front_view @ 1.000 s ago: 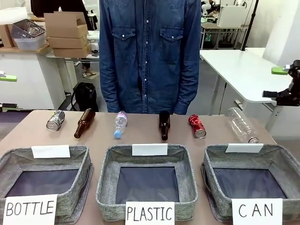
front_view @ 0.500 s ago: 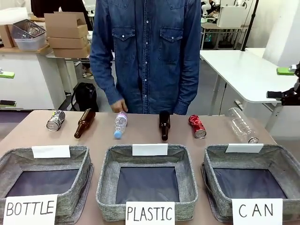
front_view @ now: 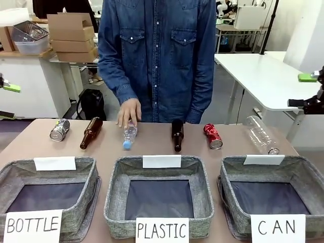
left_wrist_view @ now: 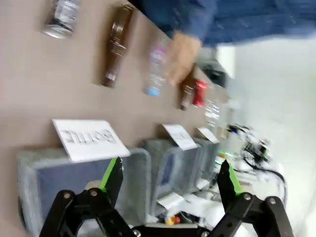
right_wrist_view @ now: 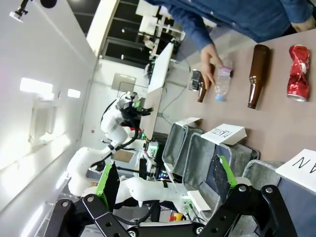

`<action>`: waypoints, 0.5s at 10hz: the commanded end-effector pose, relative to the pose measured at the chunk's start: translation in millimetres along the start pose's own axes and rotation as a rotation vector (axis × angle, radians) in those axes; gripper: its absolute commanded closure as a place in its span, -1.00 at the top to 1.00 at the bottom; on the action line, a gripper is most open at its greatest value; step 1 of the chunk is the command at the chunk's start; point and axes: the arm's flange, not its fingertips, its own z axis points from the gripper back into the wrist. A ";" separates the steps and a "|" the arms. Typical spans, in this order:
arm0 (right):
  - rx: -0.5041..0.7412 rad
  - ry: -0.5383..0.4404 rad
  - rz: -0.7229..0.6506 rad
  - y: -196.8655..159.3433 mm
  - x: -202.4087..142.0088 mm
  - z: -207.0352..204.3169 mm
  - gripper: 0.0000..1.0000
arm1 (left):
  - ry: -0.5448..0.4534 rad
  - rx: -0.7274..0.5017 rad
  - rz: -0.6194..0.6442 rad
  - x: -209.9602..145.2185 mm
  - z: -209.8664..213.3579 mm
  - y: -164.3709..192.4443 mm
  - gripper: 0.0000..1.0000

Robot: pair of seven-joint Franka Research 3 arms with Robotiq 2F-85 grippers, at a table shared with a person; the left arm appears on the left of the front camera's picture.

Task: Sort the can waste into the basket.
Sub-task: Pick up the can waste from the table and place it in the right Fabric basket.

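"Where were the cans, then?"

"Both lay on their sides in the row across the middle of the front view. The red can (front_view: 213, 136) was right of centre and the silver can (front_view: 59, 129) was at the far left. The basket (front_view: 234, 163) marked CAN sat at lower right with nothing in it."

"And the grippers?"

"The left gripper (left_wrist_view: 170, 170) and the right gripper (right_wrist_view: 165, 170) each had their fingers spread wide, holding nothing, well back from the row."

"What worried you?"

"A hand (front_view: 128, 112) rested on the plastic bottle (front_view: 129, 134) in that row, and an arm reaching in could have met it. The silver can would also have to cross two wrong baskets. Dented as it was, it might have slipped out early."
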 end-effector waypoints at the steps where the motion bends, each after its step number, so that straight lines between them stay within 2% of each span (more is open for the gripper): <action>1: 0.024 -0.012 0.031 0.4 4.5 -1.0 1.00 | -0.004 0.283 0.071 55.2 -22.9 9.4 1.00; 2: 0.024 -0.012 0.031 0.4 4.5 -1.0 1.00 | -0.012 0.378 0.066 67.5 -35.0 14.0 1.00; 3: 0.024 -0.012 0.031 0.4 4.5 -1.0 1.00 | -0.052 0.524 0.045 86.2 -56.7 19.6 1.00; 5: 0.024 -0.012 0.031 0.4 4.5 -1.0 1.00 | -0.113 0.636 -0.034 112.5 -88.4 19.5 1.00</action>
